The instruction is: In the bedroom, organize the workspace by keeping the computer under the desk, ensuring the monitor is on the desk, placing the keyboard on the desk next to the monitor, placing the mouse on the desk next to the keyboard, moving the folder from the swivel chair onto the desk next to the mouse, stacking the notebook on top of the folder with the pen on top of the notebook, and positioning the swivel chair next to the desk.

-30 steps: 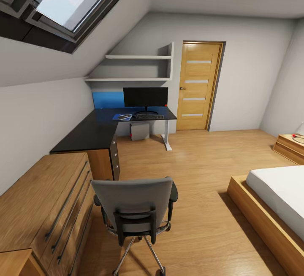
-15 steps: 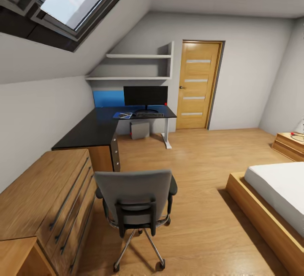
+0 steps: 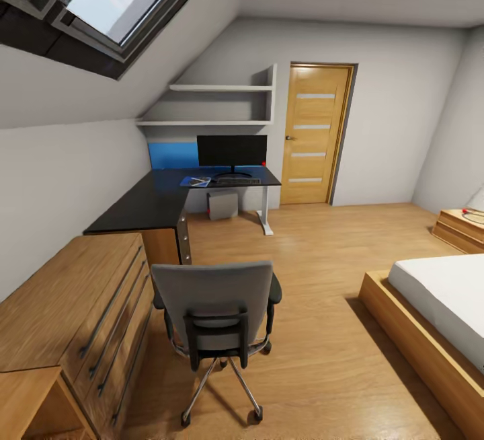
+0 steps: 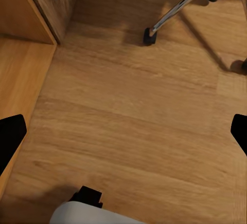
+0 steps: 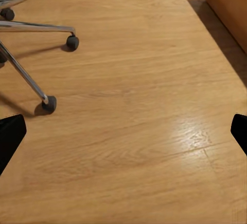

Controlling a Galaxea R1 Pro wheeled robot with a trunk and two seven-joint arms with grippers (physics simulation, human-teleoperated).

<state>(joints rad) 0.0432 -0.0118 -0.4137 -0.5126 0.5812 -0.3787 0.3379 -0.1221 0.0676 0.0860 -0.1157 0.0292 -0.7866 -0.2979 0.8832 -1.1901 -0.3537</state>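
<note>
Things on the folder (image 3: 196,181) (far off) are too small to tell.

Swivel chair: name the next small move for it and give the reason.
Probably roll forward and bring an open gripper to the swivel chair's backrest to push it toward the desk. The chair stands on bare floor, apart from the desk, its back facing the robot. The folder already lies by the keyboard before the monitor.

swivel chair (image 3: 214,305) grey cloth, chrome base; floor (image 3: 323,332) glossy wood.

Swivel chair (image 3: 215,312) blocks floor (image 3: 316,258) — desk (image 3: 154,201) beyond.
</note>
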